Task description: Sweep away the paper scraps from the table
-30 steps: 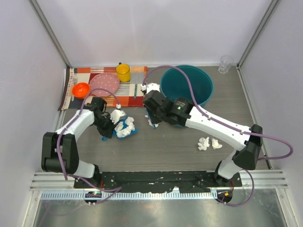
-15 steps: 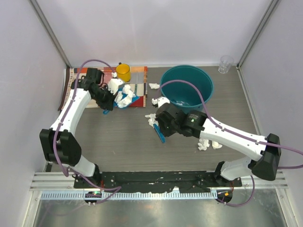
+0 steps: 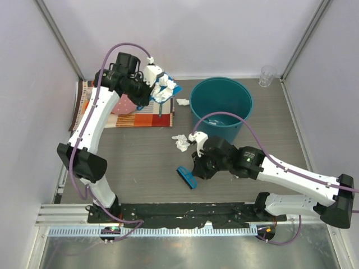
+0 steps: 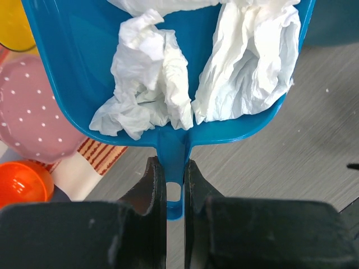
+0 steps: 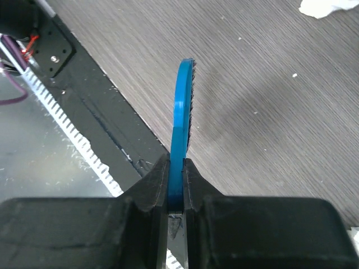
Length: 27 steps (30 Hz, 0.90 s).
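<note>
Up beside the teal bucket [image 3: 220, 103], the left gripper [image 4: 175, 171] was clenched on the handle of a blue dustpan [image 4: 73, 67]. The pan was raised in the air near the bucket's rim but not yet over its mouth. From above it sat over the far corner of the striped placemat [image 3: 143, 119]. Crumpled paper scraps [image 4: 151, 73] filled the pan, so that batch looked gathered and only needed tipping out.

On the table [image 3: 134, 162] at least two more wads were left to do. One wad [image 3: 180, 142] lay just in front of the bucket, and a smaller wad [image 3: 183, 102] lay between the bucket and the placemat. The right gripper [image 5: 175, 165] was pinched tight on a blue brush [image 5: 182, 112], held edge-on close above the wood near the front rail and apart from both wads (anything under that arm was hidden from the overhead view). By my reckoning the job stood around halfway, with one load collected, none visibly dumped, and another sweep ahead.
</note>
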Motion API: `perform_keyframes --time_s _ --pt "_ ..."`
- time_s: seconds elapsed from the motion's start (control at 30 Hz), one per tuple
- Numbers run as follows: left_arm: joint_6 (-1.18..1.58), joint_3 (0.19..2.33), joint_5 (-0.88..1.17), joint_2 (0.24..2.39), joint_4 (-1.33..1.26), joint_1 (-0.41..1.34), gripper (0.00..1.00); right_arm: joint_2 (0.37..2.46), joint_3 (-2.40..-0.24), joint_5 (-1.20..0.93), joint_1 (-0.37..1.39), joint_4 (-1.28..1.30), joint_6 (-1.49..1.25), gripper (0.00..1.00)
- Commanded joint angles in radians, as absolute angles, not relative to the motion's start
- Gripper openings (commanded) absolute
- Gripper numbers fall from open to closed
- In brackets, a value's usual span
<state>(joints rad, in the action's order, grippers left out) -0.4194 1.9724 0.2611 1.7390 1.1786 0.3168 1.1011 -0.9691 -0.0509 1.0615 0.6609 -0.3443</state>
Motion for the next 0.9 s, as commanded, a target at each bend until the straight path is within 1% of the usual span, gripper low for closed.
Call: perform_keyframes --time_s 0.0,0.17,0.43,0.57,0.6,0.63,0.7,0.73,0.87 --pt "-0.364 2.104 0.218 1.773 1.215 0.360 0.00 1.052 -0.962 -0.129 1.065 0.581 -0.307 0.01" --pt "-0.348 2.232 0.203 1.815 1.244 0.408 0.00 1.074 -0.973 -0.120 1.065 0.603 -0.290 0.01" --pt "-0.334 2.338 0.155 1.873 1.266 0.502 0.00 1.108 -1.000 -0.123 1.065 0.609 -0.287 0.01" --pt "-0.340 2.433 0.066 1.919 1.255 0.564 0.00 1.115 -1.003 -0.118 1.065 0.604 -0.290 0.01" --pt "-0.351 2.448 0.028 1.928 1.243 0.606 0.00 1.120 -1.005 -0.118 1.063 0.603 -0.291 0.01" --pt "-0.382 2.466 -0.060 1.936 1.236 0.630 0.00 1.121 -1.006 -0.121 1.065 0.600 -0.293 0.01" --pt "-0.441 2.468 -0.170 1.957 1.201 0.710 0.00 1.124 -1.014 -0.126 1.065 0.595 -0.295 0.01" --pt "-0.472 2.467 -0.305 1.963 1.184 0.738 0.00 1.127 -1.014 -0.129 1.065 0.594 -0.296 0.01" --pt "-0.656 2.470 -0.558 1.985 1.059 0.831 0.00 1.123 -1.014 -0.138 1.065 0.581 -0.301 0.01"
